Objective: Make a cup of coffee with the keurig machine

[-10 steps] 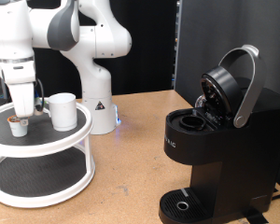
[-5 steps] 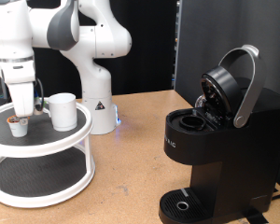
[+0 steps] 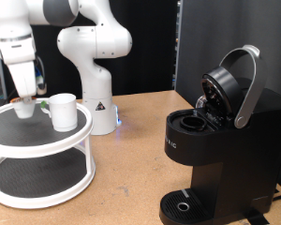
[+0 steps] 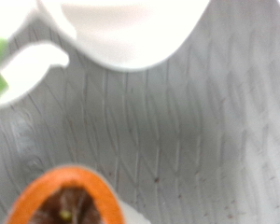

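The white cup (image 3: pixel 63 111) stands on the top shelf of a round white two-tier stand (image 3: pixel 47 147) at the exterior view's left. My gripper (image 3: pixel 25 103) is just beside the cup, shut on a small white pod (image 3: pixel 25 109) and holding it a little above the shelf. The wrist view shows the cup's base (image 4: pixel 121 33), its handle (image 4: pixel 28 65) and the pod's orange-rimmed brown top (image 4: pixel 65 198) over the grey mat; the fingers do not show there. The black keurig machine (image 3: pixel 208 155) stands at the right with its lid (image 3: pixel 229 86) raised and its pod chamber (image 3: pixel 190 120) open.
The arm's white base (image 3: pixel 96 103) stands behind the stand. The stand's lower shelf (image 3: pixel 37 178) has a grey mat. The machine's round drip tray (image 3: pixel 183 206) is at the bottom. A black backdrop sits behind the machine.
My gripper has risen from the top shelf with the pod in it, moving slightly towards the cup. The cup and the machine have not moved.
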Controlling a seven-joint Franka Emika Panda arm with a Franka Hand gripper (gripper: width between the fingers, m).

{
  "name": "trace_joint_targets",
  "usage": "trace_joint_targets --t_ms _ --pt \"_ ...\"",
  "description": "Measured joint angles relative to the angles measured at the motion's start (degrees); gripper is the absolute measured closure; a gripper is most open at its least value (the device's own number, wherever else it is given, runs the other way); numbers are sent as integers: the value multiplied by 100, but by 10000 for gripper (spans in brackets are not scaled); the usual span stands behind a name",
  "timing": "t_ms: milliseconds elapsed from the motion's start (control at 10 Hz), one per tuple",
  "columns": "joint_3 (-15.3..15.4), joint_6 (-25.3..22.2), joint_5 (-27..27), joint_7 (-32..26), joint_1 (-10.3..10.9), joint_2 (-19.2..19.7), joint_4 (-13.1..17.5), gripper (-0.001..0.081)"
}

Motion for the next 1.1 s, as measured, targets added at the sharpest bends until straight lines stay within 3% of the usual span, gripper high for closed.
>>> trace_joint_targets --t_ms 100,200,400,600,1100 --pt "60 -303 90 0 21 -145 135 661" --pt "132 -602 134 0 26 -270 285 758" --pt "254 -1069 145 0 28 -434 527 785" --pt "238 -1046 425 141 29 -433 474 785" --pt "444 -1170 2650 1315 436 -584 558 785"
